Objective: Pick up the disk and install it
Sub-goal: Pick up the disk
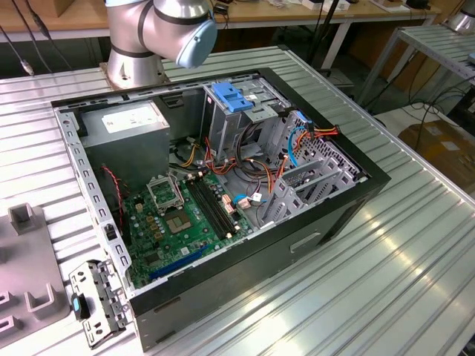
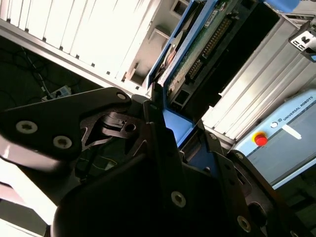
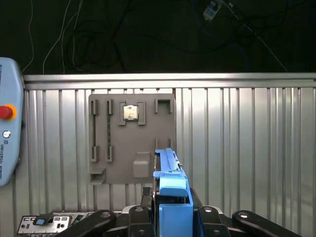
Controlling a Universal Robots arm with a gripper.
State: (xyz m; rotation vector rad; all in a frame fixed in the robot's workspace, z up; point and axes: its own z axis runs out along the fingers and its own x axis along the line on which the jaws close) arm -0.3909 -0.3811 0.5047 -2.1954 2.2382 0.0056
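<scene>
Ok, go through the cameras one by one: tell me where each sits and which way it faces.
Exterior view: off the arm, looking down into the open computer case on the ribbed table; the arm's grey joint shows.
First wrist view: on the arm, looking past the gripper and the disk to a grey tray.
Second wrist view: on the arm, behind the gripper, looking along the disk.
Shared: both wrist views show the gripper shut on the disk, and a pendant.
</scene>
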